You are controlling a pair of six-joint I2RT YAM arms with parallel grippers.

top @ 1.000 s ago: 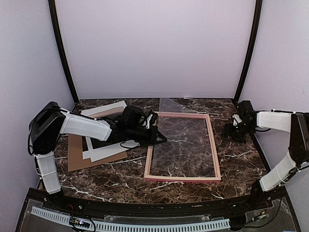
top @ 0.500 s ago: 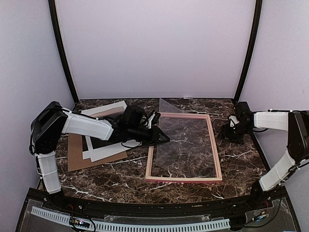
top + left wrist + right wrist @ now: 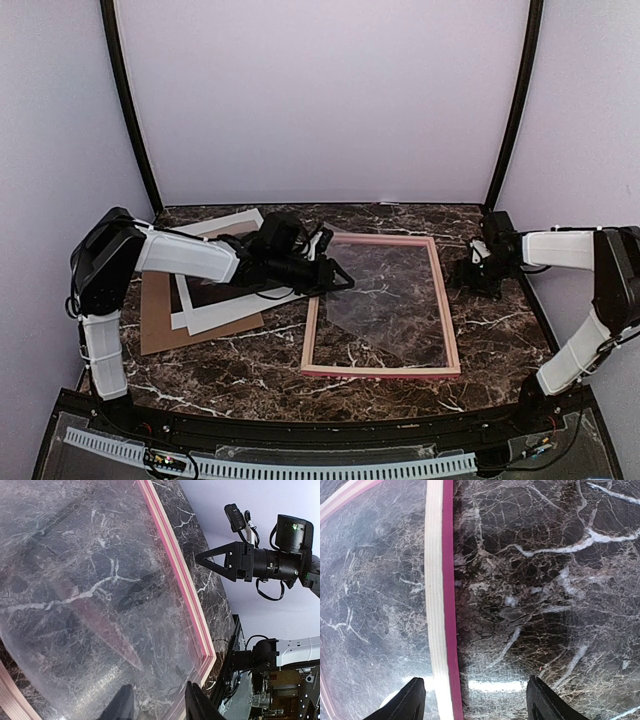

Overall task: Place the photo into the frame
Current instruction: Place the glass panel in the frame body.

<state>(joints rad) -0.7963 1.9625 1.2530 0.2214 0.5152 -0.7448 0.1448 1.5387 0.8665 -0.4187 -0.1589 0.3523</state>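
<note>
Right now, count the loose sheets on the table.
4: a clear sheet lying askew in the frame, and the photo and another white-bordered sheet at the left atop cardboard. The left arm may hide more.

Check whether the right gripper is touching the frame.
Cannot tell. The right wrist view shows the right gripper with open jaws either side of the frame rail, but not whether they reach it; the top view is too coarse.

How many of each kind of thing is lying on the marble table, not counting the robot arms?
Pink rectangular picture frame: 1
Clear transparent plastic sheet: 1
White-bordered sheets with dark middles: 2
Brown cardboard board: 1
Total: 5
</note>
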